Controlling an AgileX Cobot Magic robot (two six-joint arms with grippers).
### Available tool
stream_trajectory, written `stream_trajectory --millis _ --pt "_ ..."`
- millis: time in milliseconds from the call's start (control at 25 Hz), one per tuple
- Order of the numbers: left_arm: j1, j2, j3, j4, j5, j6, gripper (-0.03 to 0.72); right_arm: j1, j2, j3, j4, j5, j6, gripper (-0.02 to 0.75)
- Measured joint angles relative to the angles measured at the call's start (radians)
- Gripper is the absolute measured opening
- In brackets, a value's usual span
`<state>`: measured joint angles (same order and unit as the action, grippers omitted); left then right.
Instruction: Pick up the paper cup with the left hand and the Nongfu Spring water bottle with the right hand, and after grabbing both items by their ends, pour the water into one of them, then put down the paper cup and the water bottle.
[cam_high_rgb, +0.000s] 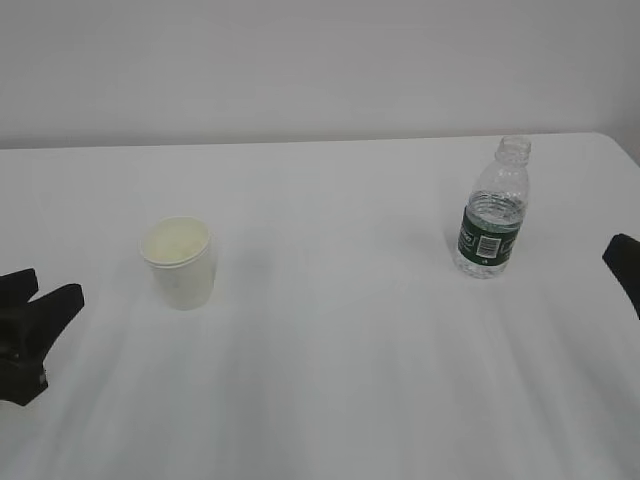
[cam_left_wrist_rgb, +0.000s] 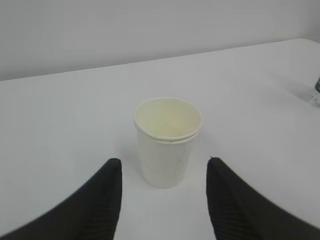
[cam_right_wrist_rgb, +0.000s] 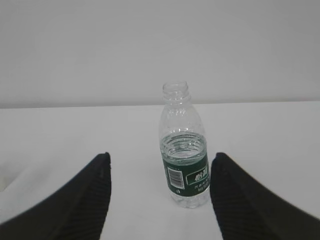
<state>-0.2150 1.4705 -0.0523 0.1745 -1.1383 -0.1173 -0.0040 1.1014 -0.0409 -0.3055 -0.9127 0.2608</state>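
The paper cup (cam_high_rgb: 180, 262) stands upright on the white table, left of centre, white with a pale yellowish inside. My left gripper (cam_high_rgb: 50, 288) sits low at the left edge, open, a short way from the cup. In the left wrist view the cup (cam_left_wrist_rgb: 167, 142) stands just beyond the open left gripper (cam_left_wrist_rgb: 165, 161), centred on the gap and untouched. The Nongfu Spring water bottle (cam_high_rgb: 492, 215) stands upright and capless at the right. In the right wrist view the bottle (cam_right_wrist_rgb: 184, 160) holds water (cam_right_wrist_rgb: 186, 145) up to just above its green label. It stands ahead of my open right gripper (cam_right_wrist_rgb: 161, 156), nearer the right finger, with no contact.
The white table (cam_high_rgb: 330, 380) stretches between cup and bottle, and its far edge meets a plain pale wall (cam_high_rgb: 320, 60). Only a black tip of the right gripper (cam_high_rgb: 622, 262) shows at the right edge of the exterior view.
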Motion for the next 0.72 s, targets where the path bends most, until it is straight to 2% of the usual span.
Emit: stream_trajectory --millis 400,720 --pt "0.000 0.084 0.000 0.019 -0.002 0.000 0.387 0.000 0.302 0.000 0.002 -0.210 -0.018 0.479" --pt "0.000 0.138 -0.006 0.033 -0.003 0.000 0.387 0.000 0.489 -0.009 0.051 -0.220 -0.118 0.478"
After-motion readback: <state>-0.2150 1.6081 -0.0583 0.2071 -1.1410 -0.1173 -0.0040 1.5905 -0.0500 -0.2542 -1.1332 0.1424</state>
